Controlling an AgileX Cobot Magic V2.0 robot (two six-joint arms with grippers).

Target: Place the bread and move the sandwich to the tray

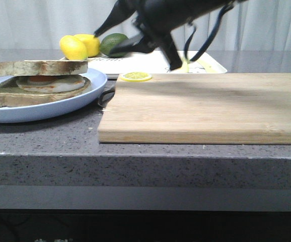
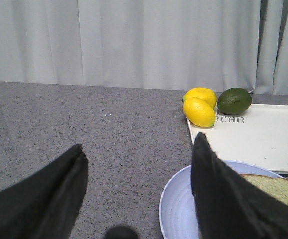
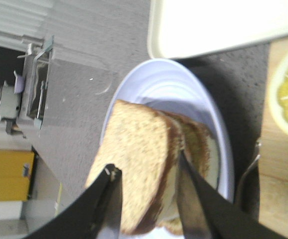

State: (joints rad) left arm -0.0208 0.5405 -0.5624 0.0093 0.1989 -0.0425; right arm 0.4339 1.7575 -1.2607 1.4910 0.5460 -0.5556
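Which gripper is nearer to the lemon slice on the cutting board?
Right. The right gripper hangs part open over the lemon slice, pointing toward the blue plate, which lies next to it. The left gripper is at the plate's other side, and the slice is out of its view.

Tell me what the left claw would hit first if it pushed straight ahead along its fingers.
Probably nothing soon: the left claw is open over bare countertop; the plate sits by one finger, and only the curtain lies far ahead. Depth is unclear.
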